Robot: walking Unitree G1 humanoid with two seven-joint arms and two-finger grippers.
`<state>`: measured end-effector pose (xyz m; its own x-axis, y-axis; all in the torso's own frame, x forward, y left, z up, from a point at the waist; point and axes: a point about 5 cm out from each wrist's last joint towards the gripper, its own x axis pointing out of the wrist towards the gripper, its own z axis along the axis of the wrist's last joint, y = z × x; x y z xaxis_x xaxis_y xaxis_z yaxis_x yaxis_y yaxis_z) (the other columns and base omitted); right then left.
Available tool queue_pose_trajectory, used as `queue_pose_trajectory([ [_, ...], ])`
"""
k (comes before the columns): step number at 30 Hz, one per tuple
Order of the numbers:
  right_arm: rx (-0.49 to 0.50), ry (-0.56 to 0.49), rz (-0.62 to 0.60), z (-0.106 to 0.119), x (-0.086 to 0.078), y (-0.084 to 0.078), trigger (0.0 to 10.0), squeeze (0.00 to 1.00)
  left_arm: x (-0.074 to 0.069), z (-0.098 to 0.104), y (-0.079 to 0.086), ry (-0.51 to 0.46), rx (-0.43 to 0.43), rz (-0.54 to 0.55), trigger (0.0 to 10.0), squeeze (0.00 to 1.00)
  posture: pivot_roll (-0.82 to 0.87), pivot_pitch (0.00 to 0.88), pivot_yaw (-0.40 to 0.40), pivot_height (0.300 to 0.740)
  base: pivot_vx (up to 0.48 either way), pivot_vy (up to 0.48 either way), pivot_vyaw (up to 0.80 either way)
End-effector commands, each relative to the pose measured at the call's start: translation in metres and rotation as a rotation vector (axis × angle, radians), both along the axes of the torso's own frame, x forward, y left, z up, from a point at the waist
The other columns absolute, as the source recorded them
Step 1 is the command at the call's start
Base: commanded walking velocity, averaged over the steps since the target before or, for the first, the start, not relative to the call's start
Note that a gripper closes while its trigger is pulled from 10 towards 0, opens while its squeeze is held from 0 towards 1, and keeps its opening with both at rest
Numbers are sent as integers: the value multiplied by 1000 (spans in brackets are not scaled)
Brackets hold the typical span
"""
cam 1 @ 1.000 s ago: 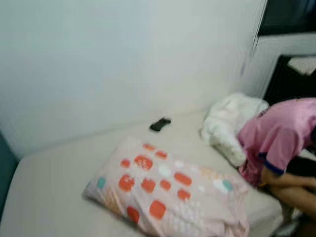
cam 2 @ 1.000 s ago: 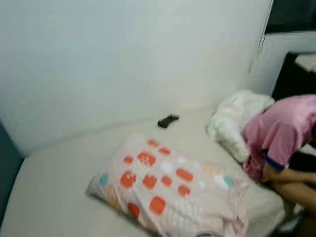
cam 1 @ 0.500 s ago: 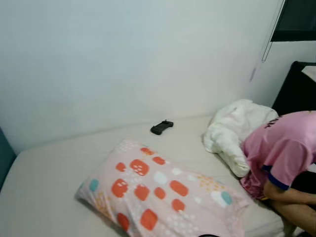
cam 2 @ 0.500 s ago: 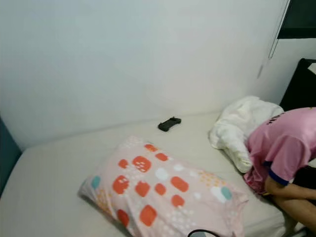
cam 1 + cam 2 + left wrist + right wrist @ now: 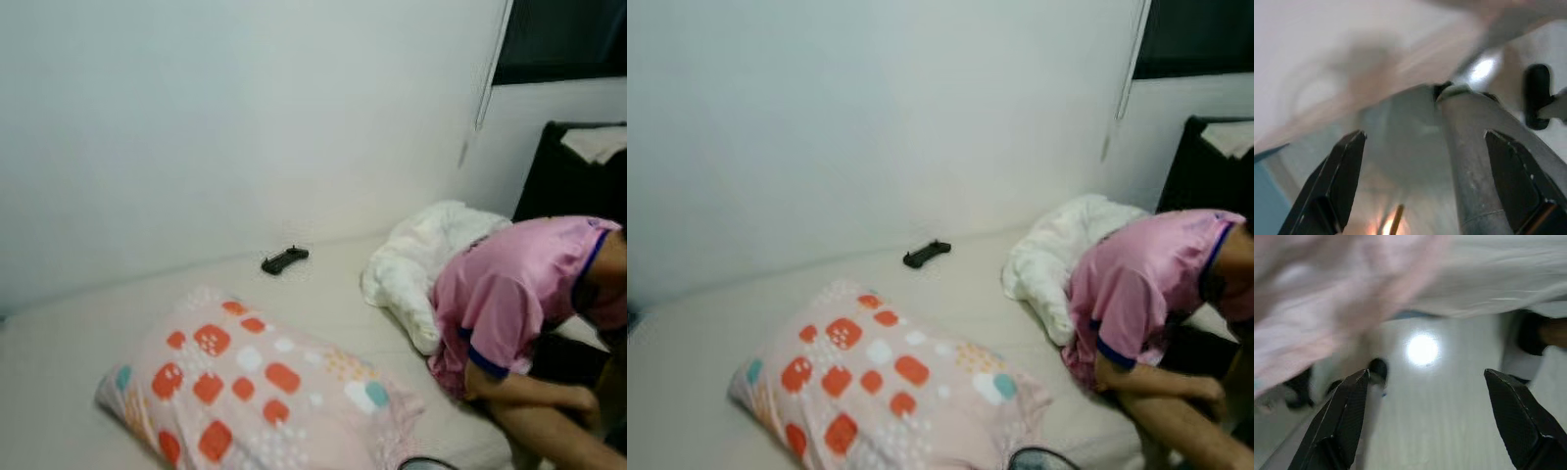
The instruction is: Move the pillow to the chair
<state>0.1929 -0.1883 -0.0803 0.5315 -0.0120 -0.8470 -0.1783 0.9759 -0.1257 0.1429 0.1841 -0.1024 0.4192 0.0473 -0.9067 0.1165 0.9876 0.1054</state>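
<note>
Change in view: the whole picture has slid left since half a second ago, so the camera has turned right; the pillow, the controller and the blanket keep their places on the bed.
Change in person: more of the person now shows, leaning further forward, with a forearm down across the knee.
Left gripper [image 5: 1422,181]: hangs low, fingers spread wide apart with nothing between them; a grey metal limb [image 5: 1484,161] fills the gap behind, all of it blurred.
Right gripper [image 5: 1425,418]: also low, fingers wide apart and holding nothing; pale floor [image 5: 1440,431] with a bright glare spot lies beyond, and blurred pink and white cloth above.
Pillow [image 5: 250,387]: lies flat at the near edge of the bed, pink with orange, white and teal patches, touched by neither gripper.
Bed [image 5: 59,343]: pale sheet, bearing the pillow, the blanket and the controller.
Person [image 5: 514,304]: in a pink shirt, sits on the bed's right edge, bent forward, just right of the pillow.
Blanket [image 5: 421,259]: white, bunched up behind the person, touching the pink shirt.
Controller [image 5: 284,259]: small and black, on the sheet near the wall, well apart from the pillow.
Wall [image 5: 245,117]: plain white, behind the bed.
Containers: none can be made out.
</note>
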Motion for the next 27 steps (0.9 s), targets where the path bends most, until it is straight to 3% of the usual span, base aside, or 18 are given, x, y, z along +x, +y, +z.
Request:
queue_pose_trajectory([
  [1,35,-34,-15,4,8,6,10000,0,2,1,5,-8,17,0,10000,0,-63,0,-5,740,0,0,0],
  [7,137,-78,5,10,19,16,10000,0,2,2,6,-9,22,9,10000,0,-58,0,-8,740,0,0,283],
  [27,116,-69,0,9,18,12,10000,0,-2,0,3,2,12,6,10000,0,-66,0,-9,740,0,0,673],
])
